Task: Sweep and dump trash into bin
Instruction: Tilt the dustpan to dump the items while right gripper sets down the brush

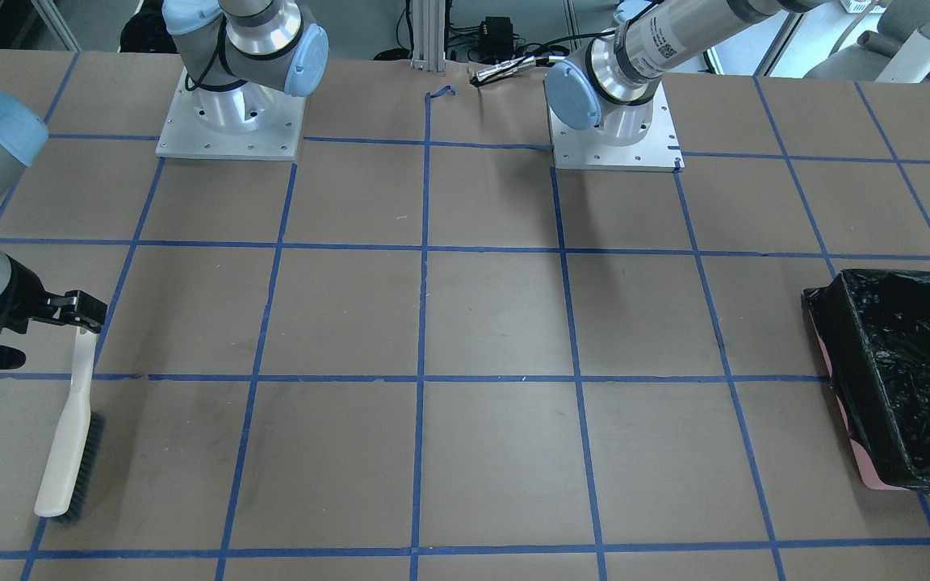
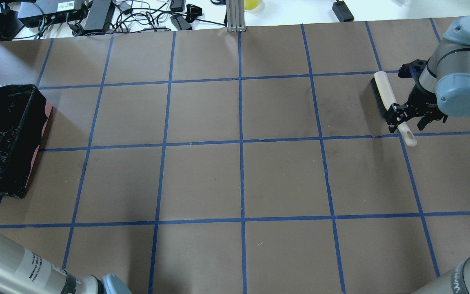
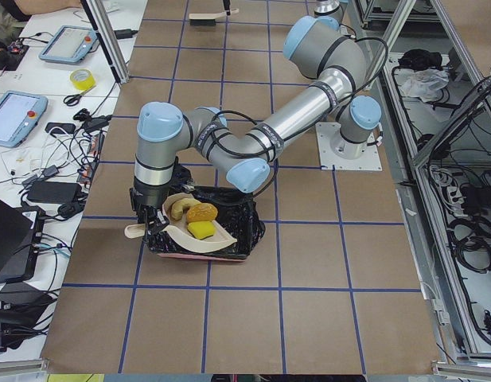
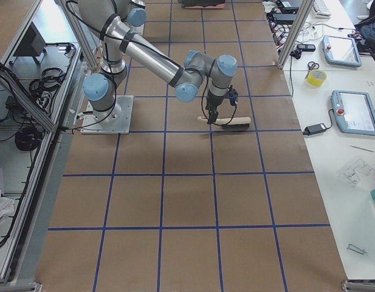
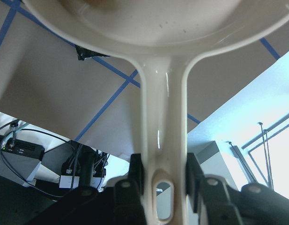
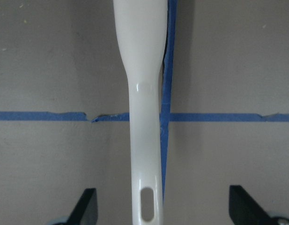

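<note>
Sweeping looks done: the trash (image 3: 201, 213) rides in the dustpan (image 3: 219, 239), left gripper (image 5: 163, 172) clamped on its handle, above the bin (image 3: 247, 223) at centre left. Tipping remains. Right gripper (image 6: 164, 206) gapes above the brush (image 2: 384, 96) on the surface (image 2: 243, 179).

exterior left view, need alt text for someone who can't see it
The left tool, on the near arm, holds a beige dustpan over the black-lined bin. A golden-brown lump, a yellow-green square and a pale crescent slice sit in the pan. A brush lies at the far end of the brown gridded table.
</note>
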Controlling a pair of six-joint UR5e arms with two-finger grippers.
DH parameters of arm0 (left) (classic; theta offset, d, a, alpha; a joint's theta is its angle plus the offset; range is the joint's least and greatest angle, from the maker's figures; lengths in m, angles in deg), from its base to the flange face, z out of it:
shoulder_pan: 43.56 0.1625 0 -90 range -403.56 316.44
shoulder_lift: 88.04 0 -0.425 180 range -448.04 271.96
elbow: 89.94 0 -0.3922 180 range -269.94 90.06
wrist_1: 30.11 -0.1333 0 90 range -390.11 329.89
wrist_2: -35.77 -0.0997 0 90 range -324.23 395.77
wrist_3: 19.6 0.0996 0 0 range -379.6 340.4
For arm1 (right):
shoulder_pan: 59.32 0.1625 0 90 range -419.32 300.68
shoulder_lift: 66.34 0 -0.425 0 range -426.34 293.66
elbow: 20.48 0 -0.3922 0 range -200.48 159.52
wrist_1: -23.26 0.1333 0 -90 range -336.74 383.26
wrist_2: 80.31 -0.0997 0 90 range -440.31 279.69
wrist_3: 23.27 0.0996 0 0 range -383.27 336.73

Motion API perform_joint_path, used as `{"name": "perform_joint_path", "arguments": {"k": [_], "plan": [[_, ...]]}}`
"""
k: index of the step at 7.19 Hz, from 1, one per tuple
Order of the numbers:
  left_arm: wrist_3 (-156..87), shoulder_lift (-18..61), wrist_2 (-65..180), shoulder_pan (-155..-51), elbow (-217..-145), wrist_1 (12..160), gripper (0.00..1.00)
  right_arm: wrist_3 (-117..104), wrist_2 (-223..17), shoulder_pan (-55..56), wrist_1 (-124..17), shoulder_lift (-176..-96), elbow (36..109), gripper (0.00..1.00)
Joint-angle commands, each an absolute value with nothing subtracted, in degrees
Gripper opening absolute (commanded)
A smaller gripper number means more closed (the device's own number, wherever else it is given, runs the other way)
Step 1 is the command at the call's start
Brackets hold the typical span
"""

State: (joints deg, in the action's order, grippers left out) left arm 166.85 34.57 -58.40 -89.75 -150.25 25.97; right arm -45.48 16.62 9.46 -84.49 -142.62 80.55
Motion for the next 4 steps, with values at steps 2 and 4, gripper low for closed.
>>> {"name": "perform_joint_path", "arguments": {"k": [2,4], "plan": [[168.05,30.54,-58.10,-89.88,-161.45,12.03,0.00,-42.34,16.63,10.20,-68.60,-153.77,73.13,1.00],[168.05,28.17,-58.10,-89.97,-165.42,10.33,0.00,-34.92,16.46,16.66,-68.06,-156.16,73.03,1.00]]}}
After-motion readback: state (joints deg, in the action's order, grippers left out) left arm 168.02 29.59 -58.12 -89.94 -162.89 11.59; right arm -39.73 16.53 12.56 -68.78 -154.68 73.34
